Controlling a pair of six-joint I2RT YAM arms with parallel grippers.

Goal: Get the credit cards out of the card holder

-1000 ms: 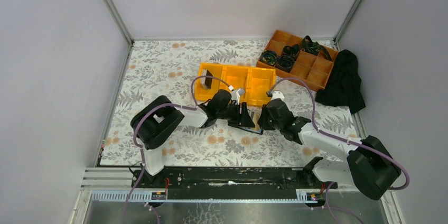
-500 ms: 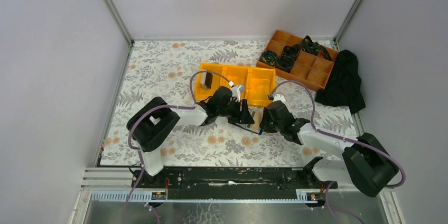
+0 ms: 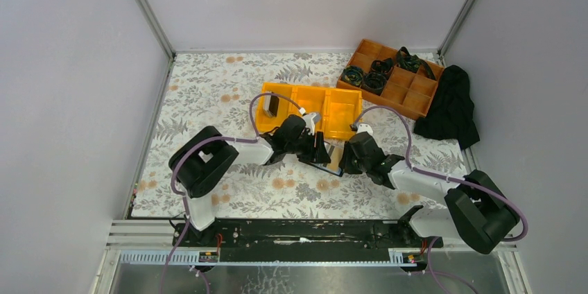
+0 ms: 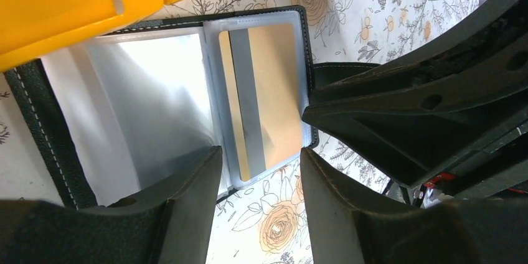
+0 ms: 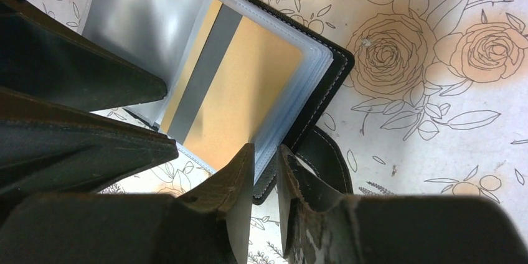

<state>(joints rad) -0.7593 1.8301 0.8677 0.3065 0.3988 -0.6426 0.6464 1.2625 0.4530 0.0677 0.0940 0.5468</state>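
Your card holder [image 4: 155, 102] sits open, tan card [image 4: 277, 89] in its sleeve; right claw [image 5: 266, 155] is at its edge, left claw [image 4: 258, 158] spread over it.

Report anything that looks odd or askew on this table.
Nothing is damaged or spilled. The card holder lies open, at an angle against the yellow bin, a tan card inside it. A black cloth lies crumpled at the table's right edge.
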